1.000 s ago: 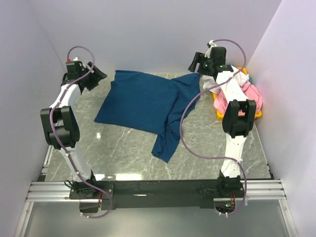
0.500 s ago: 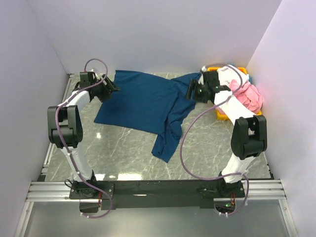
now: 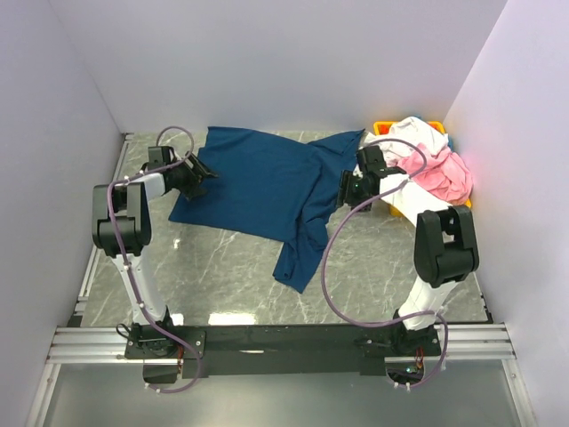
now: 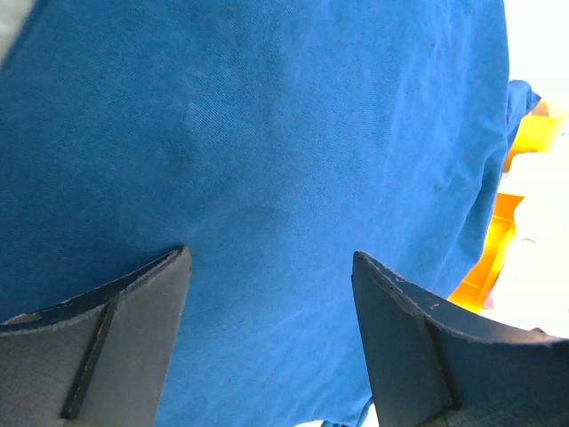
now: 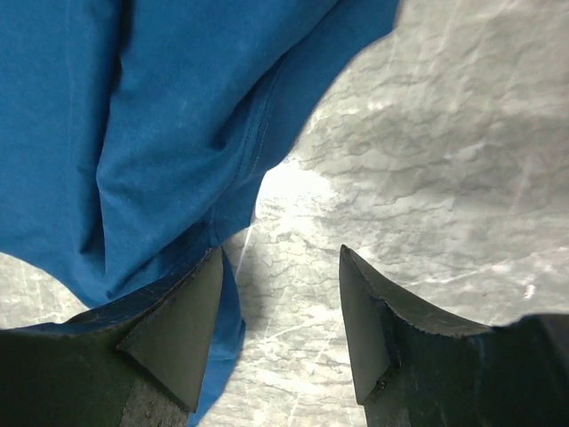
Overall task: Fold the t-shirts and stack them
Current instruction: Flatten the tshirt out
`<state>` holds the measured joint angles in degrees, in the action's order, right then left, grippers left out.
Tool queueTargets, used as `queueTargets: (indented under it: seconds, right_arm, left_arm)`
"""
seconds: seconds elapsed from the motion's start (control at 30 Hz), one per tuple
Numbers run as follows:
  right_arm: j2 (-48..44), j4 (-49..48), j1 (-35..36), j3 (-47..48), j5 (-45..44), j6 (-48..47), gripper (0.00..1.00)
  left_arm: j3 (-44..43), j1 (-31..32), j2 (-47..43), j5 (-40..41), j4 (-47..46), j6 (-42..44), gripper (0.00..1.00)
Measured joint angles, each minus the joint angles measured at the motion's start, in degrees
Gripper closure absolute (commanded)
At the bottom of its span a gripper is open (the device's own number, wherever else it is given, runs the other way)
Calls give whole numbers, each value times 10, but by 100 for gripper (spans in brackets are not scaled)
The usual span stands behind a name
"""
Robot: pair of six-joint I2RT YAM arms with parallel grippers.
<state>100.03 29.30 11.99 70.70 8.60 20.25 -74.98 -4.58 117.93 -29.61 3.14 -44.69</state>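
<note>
Grey marbled tabletop [image 3: 373,258] was seen from above, walled in by pale panels, with the navy t-shirt [image 3: 267,182] spread crumpled across its far half and one part trailing toward the near edge. The left gripper [image 3: 197,169] was set low at the shirt's left edge and the right gripper [image 3: 348,187] at its right side, near the yellow bin [image 3: 384,127] on which the pink t-shirt [image 3: 449,173] and the white t-shirt [image 3: 416,138] were heaped. The step in hand was judged to be a two-sided pinch to spread the shirt flat. It would be done well if a single layer were taken at each side and both were lifted evenly. In the left wrist view, the left gripper [image 4: 268,267] was found with its jaws apart and nothing between them, navy cloth [image 4: 267,133] filling the field just beneath. A hem rather than mid-panel cloth was judged the better hold. In the right wrist view, the right gripper [image 5: 280,258] was likewise apart and empty, the shirt's folded edge [image 5: 160,116] lying under one finger and bare marble under the other, so a slight shift toward the cloth was judged advisable before closing.
</note>
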Motion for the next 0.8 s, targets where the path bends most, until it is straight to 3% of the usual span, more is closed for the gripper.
queueTargets:
  seconds: [0.43, 0.8]
  right_arm:
    - [67, 24, 35, 23, -6, 9, 36]
    - [127, 41, 63, 94, -16, -4, 36]
  left_arm:
    - [34, -57, -21, -5, -13, 7, 20]
    - [45, -62, -31, 3, -11, 16, 20]
